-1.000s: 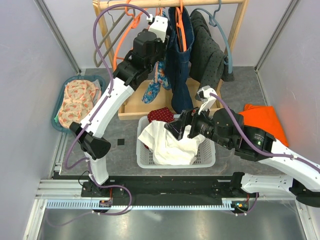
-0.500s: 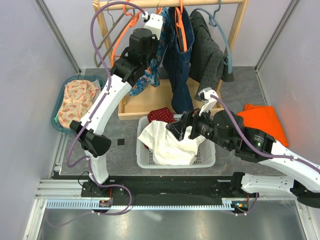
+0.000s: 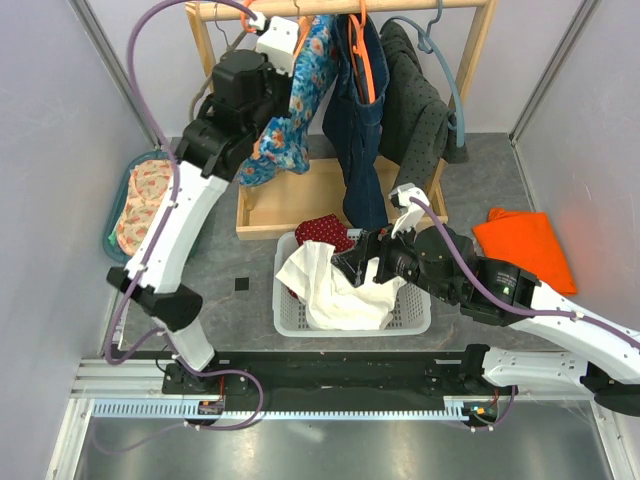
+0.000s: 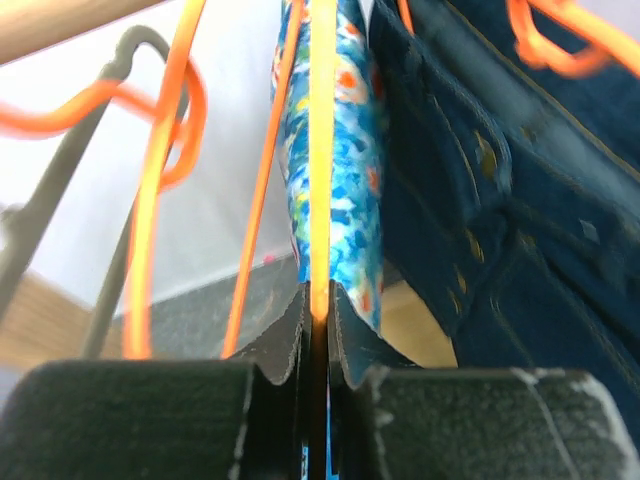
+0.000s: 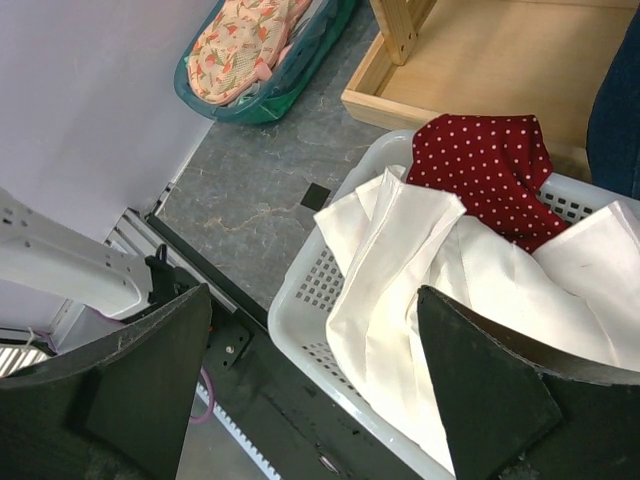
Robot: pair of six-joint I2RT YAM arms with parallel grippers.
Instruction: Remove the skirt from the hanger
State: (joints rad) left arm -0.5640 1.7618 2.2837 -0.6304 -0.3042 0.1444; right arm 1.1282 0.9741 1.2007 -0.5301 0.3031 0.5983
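The wooden rail (image 3: 420, 6) carries the blue floral skirt (image 3: 285, 140), which slants down to the left from its orange hanger (image 4: 320, 150); the white basket (image 3: 415, 315) below holds a white cloth (image 3: 335, 290); the right pincer (image 5: 312, 295) hangs over it, fingers wide apart; the left pincer (image 4: 317, 300) is clamped on the hanger's orange bar.

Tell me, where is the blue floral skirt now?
In the top view the floral skirt hangs left of centre under the wooden rail, at the left pincer and just left of the denim garment.
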